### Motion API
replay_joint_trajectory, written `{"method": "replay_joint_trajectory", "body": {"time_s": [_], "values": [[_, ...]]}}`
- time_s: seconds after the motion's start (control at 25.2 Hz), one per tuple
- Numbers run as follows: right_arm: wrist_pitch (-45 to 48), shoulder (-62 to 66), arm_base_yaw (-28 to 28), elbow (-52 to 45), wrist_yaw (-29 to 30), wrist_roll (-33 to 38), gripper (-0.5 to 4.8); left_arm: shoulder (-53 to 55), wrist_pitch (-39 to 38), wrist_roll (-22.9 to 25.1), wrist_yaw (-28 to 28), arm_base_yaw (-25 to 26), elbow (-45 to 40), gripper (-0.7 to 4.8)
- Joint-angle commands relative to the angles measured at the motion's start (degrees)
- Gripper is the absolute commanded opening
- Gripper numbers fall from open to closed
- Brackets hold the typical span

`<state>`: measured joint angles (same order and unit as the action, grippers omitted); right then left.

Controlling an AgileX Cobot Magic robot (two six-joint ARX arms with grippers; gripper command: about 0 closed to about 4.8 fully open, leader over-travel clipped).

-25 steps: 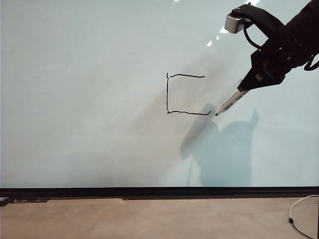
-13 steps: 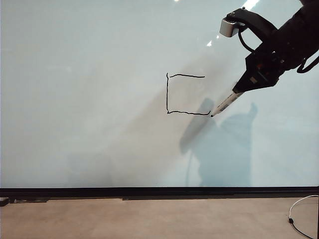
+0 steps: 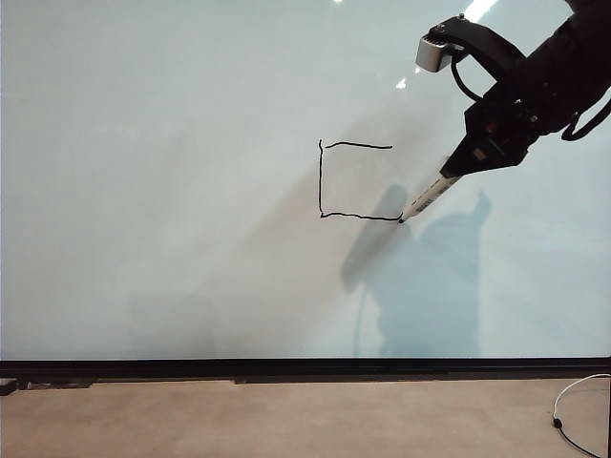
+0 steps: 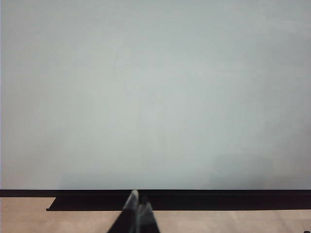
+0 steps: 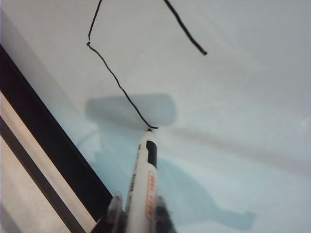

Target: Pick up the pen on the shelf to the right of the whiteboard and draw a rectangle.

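R gripper was pinching the pen, tip at the rectangle corner prob to draw the last side; L gripper looked pressed together, parked off the board.

The right arm comes in from the upper right corner of the exterior view and slants down toward the left. Its wrist carries a small grey camera on a black bracket above the gripper. The right gripper points down and to the left, and its two fingers are closed around the barrel of the pen, one on each side. The pen sticks out from between them, and its tip is against the whiteboard.

The left gripper is low, near the bottom edge of the board, and its two fingertips are pressed together with nothing between them.
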<state>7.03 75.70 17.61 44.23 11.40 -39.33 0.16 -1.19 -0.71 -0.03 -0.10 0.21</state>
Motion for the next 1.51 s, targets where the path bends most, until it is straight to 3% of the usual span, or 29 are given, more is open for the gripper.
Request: {"method": "replay_joint_trajectory", "body": {"time_s": [0.04, 1.51], "values": [[3.1, -0.31, 0.07, 0.28, -0.96, -0.13, -0.05, 0.02, 0.39, 0.26, 0.22, 0.0, 0.17, -0.05], [3.48, -4.04, 0.37, 1.75, -2.51, 0.09, -0.05, 0.02, 0.39, 0.26, 0.22, 0.0, 0.15, -0.04]]}}
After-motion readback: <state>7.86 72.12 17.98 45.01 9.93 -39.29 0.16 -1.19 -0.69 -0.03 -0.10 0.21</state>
